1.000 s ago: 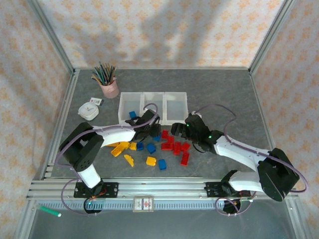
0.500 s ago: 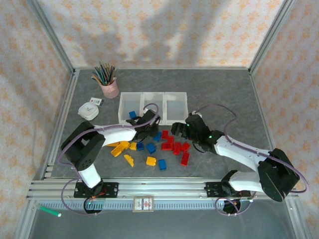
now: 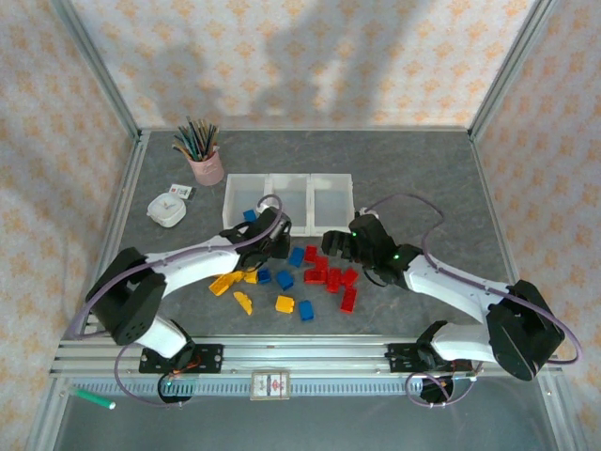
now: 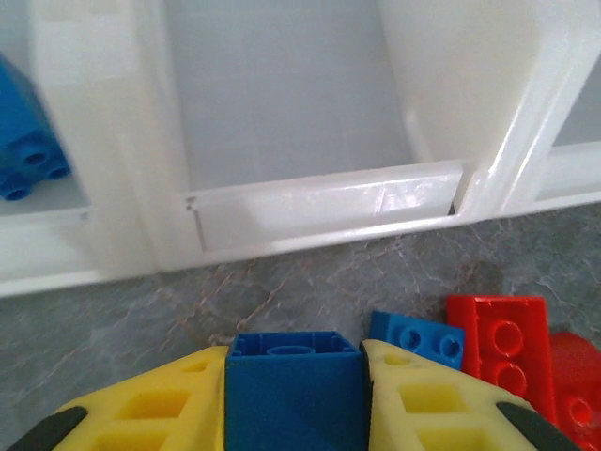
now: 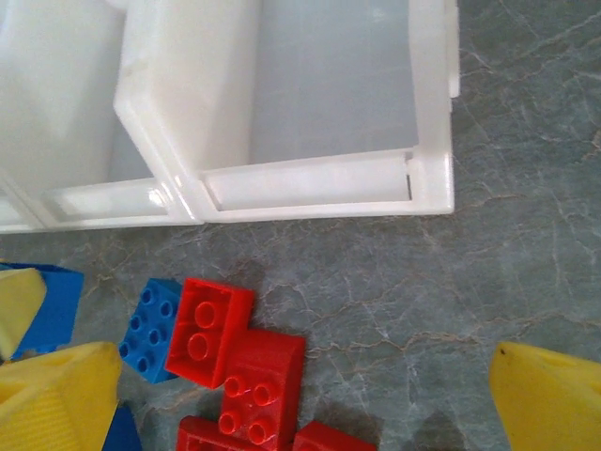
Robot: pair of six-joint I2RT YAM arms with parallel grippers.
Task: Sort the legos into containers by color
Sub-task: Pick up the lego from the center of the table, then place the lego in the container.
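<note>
Nearest the arm bases, the unsorted legos (image 3: 285, 303) lie loose on the grey table (image 3: 423, 169). I count about five yellow, four blue and roughly seven red, though the red cluster (image 3: 331, 274) is packed too tightly for a firm number.

Just beyond them, my left gripper (image 4: 295, 359) is clamped on a blue brick (image 4: 296, 404). The brick sits squarely between the yellow fingers (image 4: 427, 399), a hold that should keep it from twisting in transit. The gripper hangs just short of the containers (image 3: 288, 193), facing the middle bin (image 4: 282, 94). I judge the brick belongs further left, in the left bin (image 4: 56, 254), where one binned blue piece (image 4: 26, 141) already lies.

My right gripper (image 5: 299, 371) hovers above the far edge of the red cluster, jaws wide apart with nothing gripped. It looks lined up for a red brick (image 5: 211, 329), and the right bin (image 5: 329, 85) is directly ahead. Of the three bins, two hold nothing I can see.

Farthest back on the left stands one pink cup of pencils (image 3: 205, 167), which is no part of the job.
</note>
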